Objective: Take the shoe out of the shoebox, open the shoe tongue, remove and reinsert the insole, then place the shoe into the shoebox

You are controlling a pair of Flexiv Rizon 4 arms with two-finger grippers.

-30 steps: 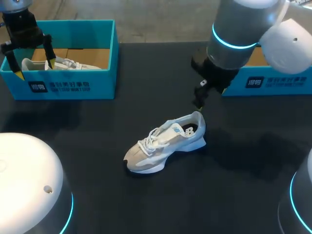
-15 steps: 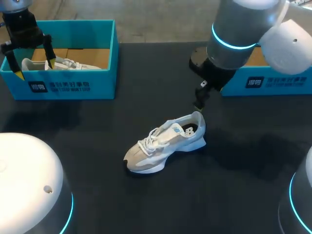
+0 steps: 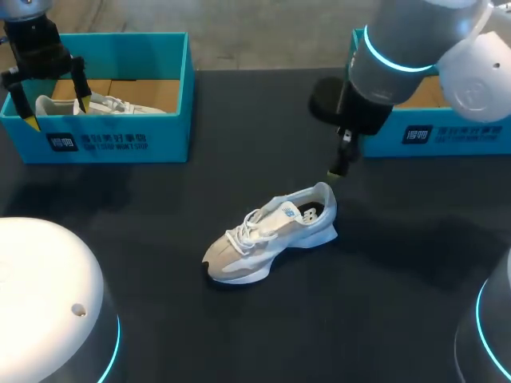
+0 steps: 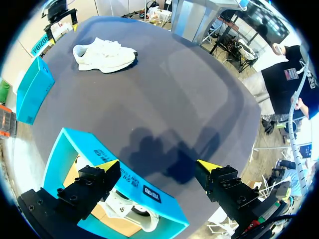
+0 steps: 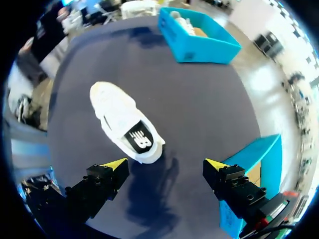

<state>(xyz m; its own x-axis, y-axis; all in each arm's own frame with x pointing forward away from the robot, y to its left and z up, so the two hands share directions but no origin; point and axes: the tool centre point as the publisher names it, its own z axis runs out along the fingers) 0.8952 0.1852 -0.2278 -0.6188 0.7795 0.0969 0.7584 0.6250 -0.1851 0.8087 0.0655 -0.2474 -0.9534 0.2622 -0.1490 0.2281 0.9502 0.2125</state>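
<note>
A white and beige sneaker [image 3: 271, 233] stands upright on the dark table near the middle, its dark insole showing at the heel opening. In the right wrist view the sneaker [image 5: 122, 122] lies just ahead of my right gripper [image 5: 166, 164], which is open and empty. In the head view that right gripper [image 3: 338, 165] hangs just above and behind the heel, apart from it. My left gripper [image 3: 56, 112] hovers open over the left teal shoebox [image 3: 120, 144]. A second white shoe [image 3: 108, 104] lies inside that box. In the left wrist view, the left gripper [image 4: 158, 167] holds nothing.
A second teal shoebox [image 3: 447, 136] stands at the table's back right, partly hidden by my right arm. It shows beside the right gripper as a teal box [image 5: 254, 159]. Bare dark tabletop [image 3: 160, 303] surrounds the sneaker.
My right arm has swung to the right and its gripper has drawn slightly away from the sneaker's heel. The left arm and the sneaker have not moved.
</note>
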